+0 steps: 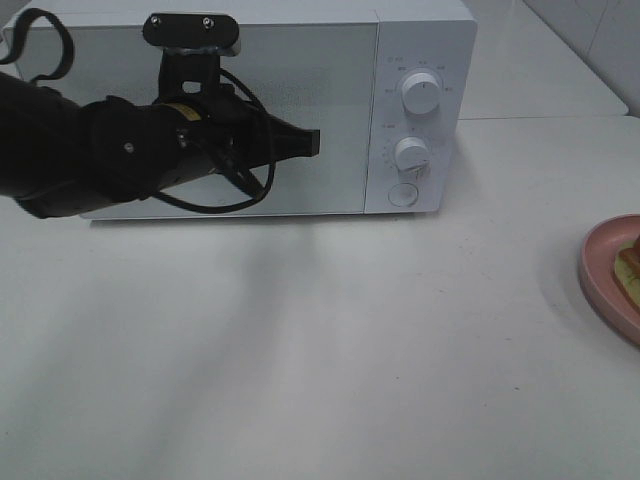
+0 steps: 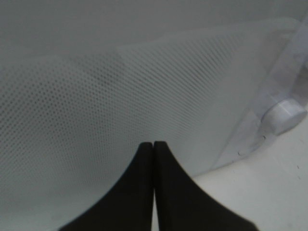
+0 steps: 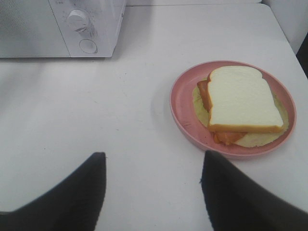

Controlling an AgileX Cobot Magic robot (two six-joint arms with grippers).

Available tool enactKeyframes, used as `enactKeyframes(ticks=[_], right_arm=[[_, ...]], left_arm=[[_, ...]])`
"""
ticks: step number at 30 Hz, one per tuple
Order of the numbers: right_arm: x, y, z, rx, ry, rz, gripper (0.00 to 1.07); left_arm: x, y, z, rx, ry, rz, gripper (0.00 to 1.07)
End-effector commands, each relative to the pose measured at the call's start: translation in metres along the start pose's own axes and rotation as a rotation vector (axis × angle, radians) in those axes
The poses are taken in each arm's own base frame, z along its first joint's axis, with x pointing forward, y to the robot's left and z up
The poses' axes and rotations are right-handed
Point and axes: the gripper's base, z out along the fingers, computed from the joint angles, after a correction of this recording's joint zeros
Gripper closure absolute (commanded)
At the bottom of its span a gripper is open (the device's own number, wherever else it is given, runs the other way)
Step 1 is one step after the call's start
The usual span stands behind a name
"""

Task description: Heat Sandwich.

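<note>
The sandwich (image 3: pixel 243 98), white bread with a tan crust over orange and pale filling, lies on a round pink plate (image 3: pixel 180 108) on the table. In the exterior view plate (image 1: pixel 605 285) and sandwich (image 1: pixel 630 262) show only partly at the right edge. My right gripper (image 3: pixel 153 156) hovers open a little short of the plate, nothing between its fingers; it is outside the exterior view. My left gripper (image 1: pixel 310 142) is shut and empty, and its tips (image 2: pixel 153 144) point at the mesh door of the white microwave (image 1: pixel 250 110), close to the door's right part.
The microwave door is closed. Two round knobs (image 1: pixel 420 93) (image 1: pixel 411 154) and a round button (image 1: pixel 402 194) sit on its right panel. The black left arm (image 1: pixel 90 150) stretches across the door front. White table (image 1: pixel 320 350) spreads in front.
</note>
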Motion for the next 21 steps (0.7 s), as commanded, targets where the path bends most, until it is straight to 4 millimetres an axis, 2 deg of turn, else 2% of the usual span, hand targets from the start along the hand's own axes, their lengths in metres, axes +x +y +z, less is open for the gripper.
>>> enactKeyframes(ticks=[1,3,4,5,8,9,10,13,17,18,19,21], right_arm=[[0.002,-0.001,-0.003,0.002,-0.029,-0.010,0.49],[0.002,-0.001,-0.003,0.002,-0.029,-0.010,0.49],[0.002,-0.001,-0.003,0.002,-0.029,-0.010,0.49],[0.002,-0.001,-0.003,0.002,-0.029,-0.010,0.49],[0.002,-0.001,-0.003,0.002,-0.029,-0.010,0.49],[0.002,-0.001,-0.003,0.002,-0.029,-0.010,0.49],[0.002,-0.001,-0.003,0.002,-0.029,-0.010,0.49],[0.002,-0.001,-0.003,0.002,-0.029,-0.010,0.49],[0.002,-0.001,-0.003,0.002,-0.029,-0.010,0.49],[0.002,-0.001,-0.003,0.002,-0.029,-0.010,0.49],[0.002,-0.001,-0.003,0.002,-0.029,-0.010,0.49],[0.002,-0.001,-0.003,0.002,-0.029,-0.010,0.49]], left_arm=[[0.000,0.002,-0.017,0.025,0.023,0.019,1.07],[-0.002,0.003,-0.033,0.042,0.033,0.029,1.07],[-0.001,0.005,-0.049,0.063,0.058,0.042,1.07],[-0.001,0.005,-0.049,0.063,0.058,0.042,1.07],[-0.003,0.006,-0.071,0.099,0.086,0.057,1.07],[-0.005,0.006,-0.085,0.126,0.101,0.082,1.07],[-0.005,0.006,-0.085,0.126,0.101,0.082,1.07],[-0.014,0.006,-0.110,0.178,0.120,0.100,1.07],[-0.019,0.005,-0.121,0.207,0.131,0.120,1.02],[-0.021,0.004,-0.129,0.225,0.144,0.135,0.97],[-0.021,0.004,-0.129,0.225,0.144,0.135,0.97],[-0.022,0.006,-0.134,0.235,0.168,0.144,0.90]])
